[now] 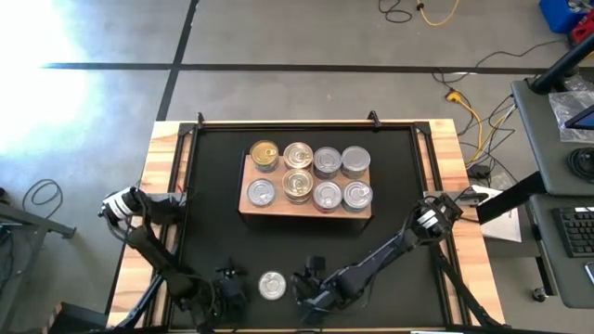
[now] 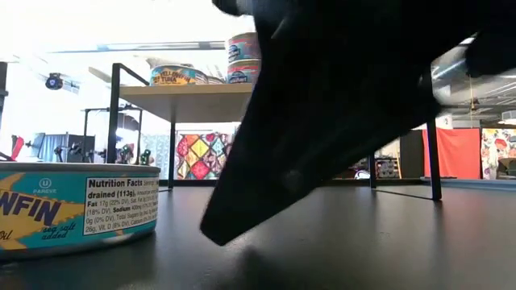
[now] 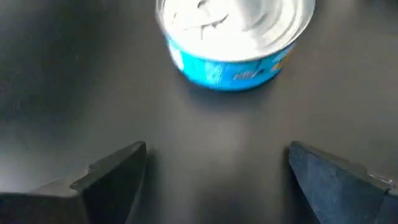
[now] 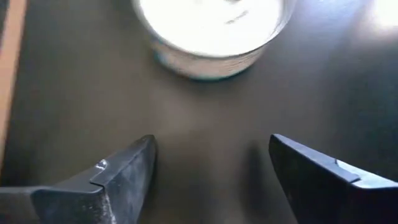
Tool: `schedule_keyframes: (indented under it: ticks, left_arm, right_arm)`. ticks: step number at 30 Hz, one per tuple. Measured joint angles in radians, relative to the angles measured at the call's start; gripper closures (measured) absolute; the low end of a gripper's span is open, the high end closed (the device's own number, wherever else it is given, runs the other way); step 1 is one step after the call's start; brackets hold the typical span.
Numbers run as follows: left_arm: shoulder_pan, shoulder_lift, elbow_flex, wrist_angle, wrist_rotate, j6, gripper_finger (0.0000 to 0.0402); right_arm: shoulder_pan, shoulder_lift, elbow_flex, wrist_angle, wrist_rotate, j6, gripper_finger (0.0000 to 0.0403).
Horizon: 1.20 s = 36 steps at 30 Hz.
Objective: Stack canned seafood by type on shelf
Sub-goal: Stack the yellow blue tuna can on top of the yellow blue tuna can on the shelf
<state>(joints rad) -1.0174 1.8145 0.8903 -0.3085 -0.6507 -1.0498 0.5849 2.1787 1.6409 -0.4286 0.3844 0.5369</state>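
One blue-label tuna tin [image 1: 271,285] sits alone on the black mat [image 1: 390,186] at bottom center of the high view, with eight more tins on the wooden shelf [image 1: 307,210] up in the middle. The left gripper [image 1: 229,284] and right gripper [image 1: 307,282] flank the lone tin, both with fingers spread and empty.

Both arms reach in low at the near edge of the table. The left gripper [image 1: 229,286] sits at the near left, its fingers [image 3: 115,171] spread wide. The right gripper [image 1: 306,281] sits just right of centre, fingers [image 4: 124,171] also apart, arm angling back to the right.
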Motion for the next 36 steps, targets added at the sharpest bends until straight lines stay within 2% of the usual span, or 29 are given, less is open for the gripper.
schedule_keyframes:
  ticks: [4, 8, 12, 15, 21, 27, 33, 36]
  left_arm:
    - [0.003, 0.061, -0.003, 0.111, -0.097, 0.107, 0.0019]
    - [0.006, 0.133, 0.005, 0.170, -0.172, 0.109, 0.0019]
    - [0.022, 0.159, 0.005, 0.197, -0.203, 0.092, 0.0019]
    - [0.028, 0.170, 0.003, 0.233, -0.230, 0.146, 0.0019]
    - [0.077, 0.175, 0.000, 0.290, -0.222, 0.196, 0.0019]
    - [0.136, 0.176, -0.007, 0.452, -0.188, 0.373, 0.0019]
    - [0.144, 0.178, -0.008, 0.499, -0.206, 0.370, 0.0019]
    - [0.153, 0.181, -0.023, 0.592, -0.217, 0.436, 0.0019]
  right_arm:
    - [-0.018, 0.002, -0.001, -0.002, 0.007, -0.077, 0.0070]
    - [-0.025, 0.002, -0.001, -0.003, 0.000, -0.136, 0.0054]
    - [-0.050, 0.002, 0.000, 0.002, 0.045, -0.128, 0.0051]
    - [-0.070, 0.003, 0.000, 0.036, 0.064, -0.091, 0.0056]
    - [-0.089, 0.004, -0.011, 0.125, 0.065, -0.103, 0.0067]
    - [-0.109, 0.004, -0.014, 0.111, 0.054, -0.104, 0.0068]
    - [-0.114, 0.004, -0.017, 0.112, 0.049, -0.109, 0.0069]
    - [-0.114, 0.004, -0.021, 0.106, 0.048, -0.104, 0.0071]
